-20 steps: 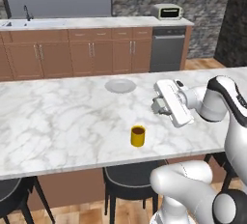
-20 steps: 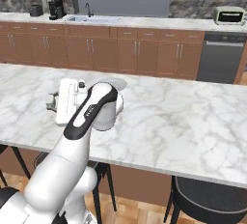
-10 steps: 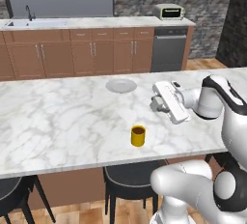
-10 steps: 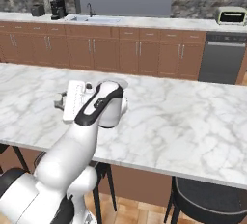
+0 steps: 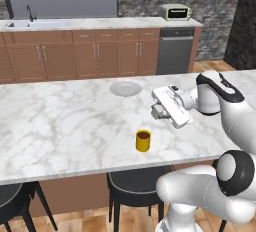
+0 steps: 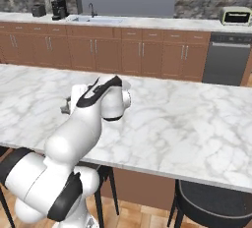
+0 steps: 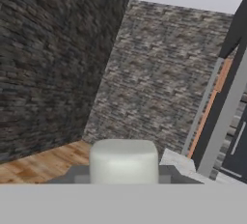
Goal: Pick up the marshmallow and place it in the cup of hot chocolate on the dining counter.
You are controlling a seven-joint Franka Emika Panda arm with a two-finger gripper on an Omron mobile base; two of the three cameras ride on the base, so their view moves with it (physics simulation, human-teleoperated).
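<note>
The gripper (image 5: 156, 110) is clamping the marshmallow (image 7: 124, 161) above the dining counter (image 5: 60, 126), hanging just right of and beyond the cup of hot chocolate (image 5: 143, 140).

No text, label, brand, number or sign can be read on anything in these pictures.

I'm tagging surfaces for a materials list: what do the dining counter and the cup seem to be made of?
Dining counter: looks like polished white marble, going by its grey veins. Cup of hot chocolate: smooth, plain yellow, probably glazed ceramic or plastic; the rendering leaves that open.
</note>
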